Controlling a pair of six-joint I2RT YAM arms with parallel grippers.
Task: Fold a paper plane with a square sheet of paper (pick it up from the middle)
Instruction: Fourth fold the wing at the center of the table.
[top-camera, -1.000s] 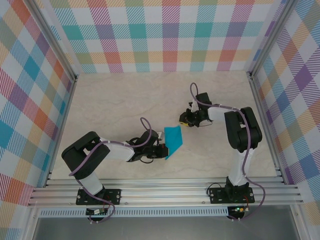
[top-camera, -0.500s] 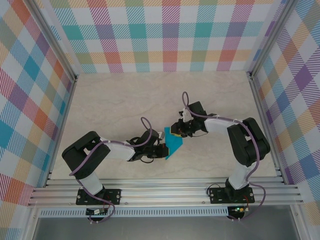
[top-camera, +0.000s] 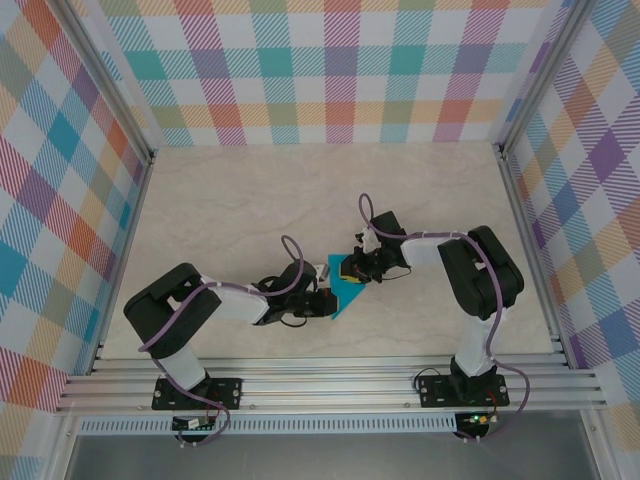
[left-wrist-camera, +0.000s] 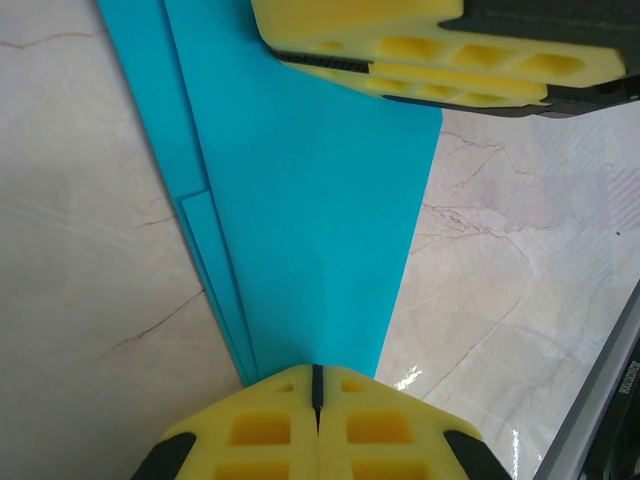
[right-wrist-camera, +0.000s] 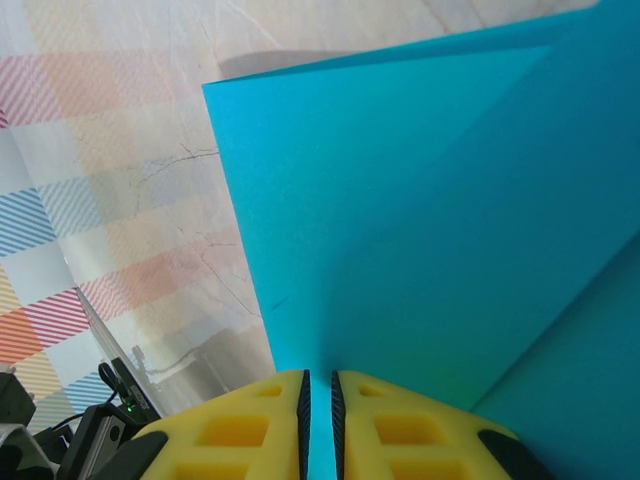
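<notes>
Having closed in from farther back, right gripper (top-camera: 352, 270) sits part open at the far edge of the part-folded paper (top-camera: 345, 291), mid-table; left gripper (top-camera: 322, 302) stays clamped on its near tip. Two-handed folding can proceed.

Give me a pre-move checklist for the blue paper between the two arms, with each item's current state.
1. The left jaws shut on the folded sheet: ok, its narrow end is pinched between them.
2. The right jaws closed on its opposite edge: not yet, a gap shows between them in the right wrist view.
3. Sheet lifted off the tabletop: not yet, it still rests on the table.
4. Layer edges flush: not ok, they step out along one side.
5. Paper free of tears or crumples: ok on the faces in view.
</notes>
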